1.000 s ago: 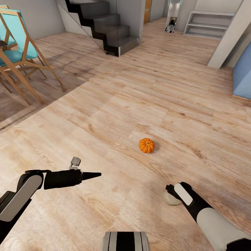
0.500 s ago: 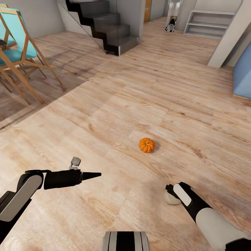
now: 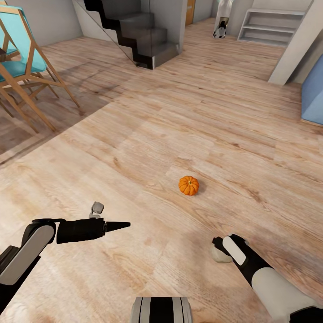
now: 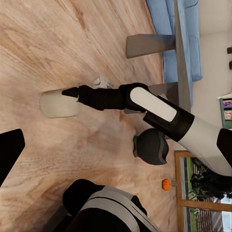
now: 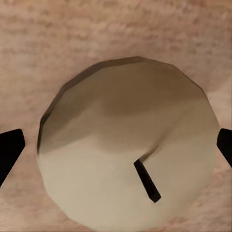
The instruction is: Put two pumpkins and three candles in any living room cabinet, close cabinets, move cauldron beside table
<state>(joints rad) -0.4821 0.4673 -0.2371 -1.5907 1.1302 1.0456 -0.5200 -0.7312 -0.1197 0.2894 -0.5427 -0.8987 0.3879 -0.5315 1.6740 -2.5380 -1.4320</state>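
Note:
One orange pumpkin (image 3: 189,185) sits alone on the wood floor ahead of me. A grey-beige candle (image 3: 219,255) stands on the floor under my right gripper (image 3: 218,246). In the right wrist view the candle (image 5: 126,145) lies between the two black fingertips (image 5: 9,151), which stand apart at either side of it. My left gripper (image 3: 123,224) hovers open and empty over bare floor to the left. In the left wrist view a second pumpkin (image 4: 166,184) and a dark round pot, seemingly the cauldron (image 4: 152,146), sit beyond the right arm. The table (image 4: 150,46) shows edge-on there.
Wooden chairs with teal seats (image 3: 27,67) stand at the far left. A dark staircase (image 3: 134,36) and grey shelves (image 3: 269,24) are at the back. A blue sofa (image 3: 312,96) is on the right.
The head view has tipped slightly, so the far background sits a little higher in the picture. Both arms, the candle and the pumpkin have stayed put.

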